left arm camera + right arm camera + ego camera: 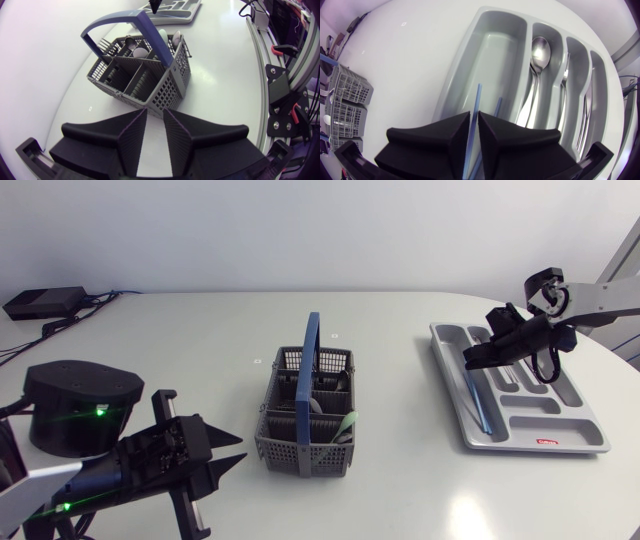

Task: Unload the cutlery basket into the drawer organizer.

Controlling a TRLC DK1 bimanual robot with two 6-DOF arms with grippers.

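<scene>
Filling the drawer organizer (590, 442): right tool (468, 360) over blue sticks (479, 95); pinching or not, we cannot tell.
Next, likely: a pick from the cutlery basket (270, 445) with our spread, empty left tool (155, 112).

The gripper (474, 114) hangs over the organizer's (468, 57) widest compartment, which holds two blue sticks (478, 97), a spoon (540, 50) in the next.

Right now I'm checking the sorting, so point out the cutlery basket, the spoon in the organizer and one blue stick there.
cutlery basket (308, 380), head view, on its blue handle.
spoon (540, 50), right wrist view, on its bowl.
blue stick (476, 105), right wrist view, on its shaft, in the widest compartment.
</scene>
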